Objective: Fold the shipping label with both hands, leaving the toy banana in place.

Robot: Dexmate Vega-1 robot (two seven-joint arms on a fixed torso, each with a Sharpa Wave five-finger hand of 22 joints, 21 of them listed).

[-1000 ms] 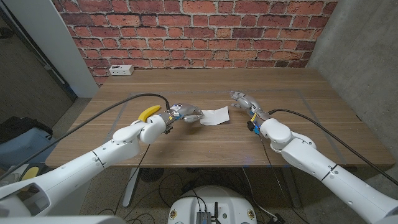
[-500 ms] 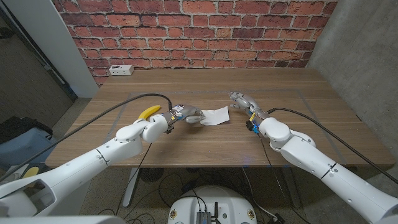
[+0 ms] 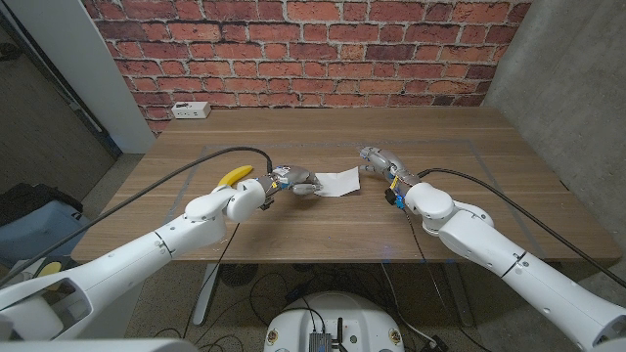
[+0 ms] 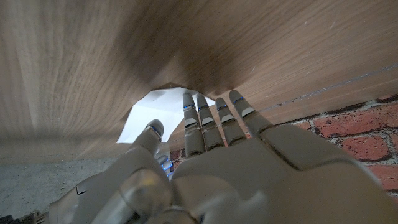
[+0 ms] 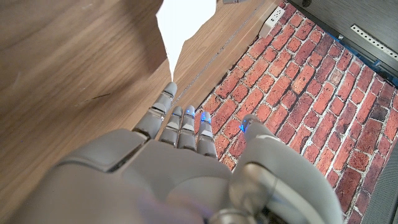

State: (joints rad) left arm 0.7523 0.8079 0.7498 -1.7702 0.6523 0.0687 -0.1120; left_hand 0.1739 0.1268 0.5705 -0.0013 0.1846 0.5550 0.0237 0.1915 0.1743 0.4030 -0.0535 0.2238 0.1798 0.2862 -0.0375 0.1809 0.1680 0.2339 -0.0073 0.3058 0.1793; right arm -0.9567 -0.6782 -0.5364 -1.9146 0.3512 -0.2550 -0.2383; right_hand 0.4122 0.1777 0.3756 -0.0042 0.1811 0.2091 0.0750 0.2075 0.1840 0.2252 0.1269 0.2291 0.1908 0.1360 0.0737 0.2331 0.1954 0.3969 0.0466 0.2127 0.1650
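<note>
Left hand holds the shipping label [image 3: 338, 182]; right hand [image 3: 377, 158] near it, fingers spread, empty.

White shipping label [image 3: 339, 182] held up above mid-table; yellow toy banana [image 3: 235, 175] well apart toward the left.

A wooden table [image 3: 293, 137] stands before a red brick wall [image 3: 293, 49], a white power strip [image 3: 190, 110] near its far-left corner.
</note>
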